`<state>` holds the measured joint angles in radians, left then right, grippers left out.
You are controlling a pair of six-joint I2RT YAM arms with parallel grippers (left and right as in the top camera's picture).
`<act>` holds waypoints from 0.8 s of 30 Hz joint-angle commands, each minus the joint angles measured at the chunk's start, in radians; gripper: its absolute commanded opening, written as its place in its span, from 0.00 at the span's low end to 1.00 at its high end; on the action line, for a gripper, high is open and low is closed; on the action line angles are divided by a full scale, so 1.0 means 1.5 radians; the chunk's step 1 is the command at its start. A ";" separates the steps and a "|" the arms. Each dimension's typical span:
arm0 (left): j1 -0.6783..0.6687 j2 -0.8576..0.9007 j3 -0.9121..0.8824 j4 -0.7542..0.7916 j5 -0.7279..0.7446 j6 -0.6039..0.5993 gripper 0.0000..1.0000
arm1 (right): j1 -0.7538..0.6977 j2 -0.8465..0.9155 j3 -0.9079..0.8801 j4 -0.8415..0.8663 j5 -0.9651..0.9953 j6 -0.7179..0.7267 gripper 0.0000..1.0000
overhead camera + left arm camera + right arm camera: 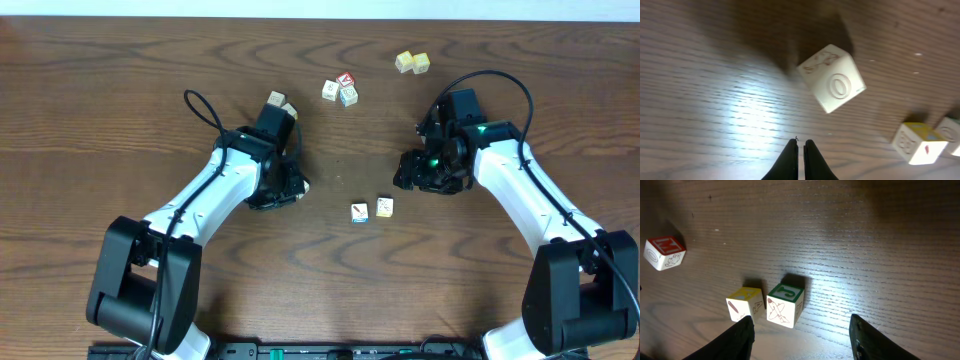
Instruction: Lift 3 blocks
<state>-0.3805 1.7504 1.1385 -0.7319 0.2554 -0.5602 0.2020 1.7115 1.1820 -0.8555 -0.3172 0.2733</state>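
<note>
Overhead: the yellow block (384, 207) and the J block (360, 211) lie just beside each other on the worktop (120, 90), between the two arms. Neither is lifted. The left fingers (292, 187) are to their left and the right fingers (408, 178) to their right. The third block I cannot pick out with certainty here. Farther back lie other cubes, a red-topped cluster (341, 90) and a pale pair (411, 62), so one danger is to go for a wrong cube.

Left wrist: the left fingers (801, 159) are closed and hold nothing. The O block (832, 79) lies ahead of them on the wood, turned at an angle to them. Closed fingers that go forward would only push it. If they open and then close over its corners, I think it may twist and slip out.

Right wrist: the right fingers (801, 325) stand open and empty. The yellow block (745, 305) and the J block (785, 305) sit close together, nearer to one finger than to the middle of the gap. Coming down from here, that finger could land on the yellow block — or the fingers could take both blocks together and drop one. An M block (664, 252) lies well apart at the edge of this view. It is the O block, seen from another side.
</note>
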 commanded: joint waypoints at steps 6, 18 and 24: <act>0.020 -0.006 -0.021 -0.026 -0.092 -0.140 0.07 | 0.019 -0.015 0.001 -0.004 0.004 -0.006 0.58; 0.013 0.046 -0.042 0.111 0.004 -0.142 0.08 | 0.019 -0.015 0.001 -0.001 0.004 0.002 0.56; 0.013 0.049 -0.042 0.139 0.004 -0.142 0.07 | 0.019 -0.015 0.001 -0.001 0.004 0.002 0.56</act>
<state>-0.3573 1.8122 1.0843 -0.5354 0.2497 -0.7631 0.2020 1.7115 1.1820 -0.8558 -0.3168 0.2741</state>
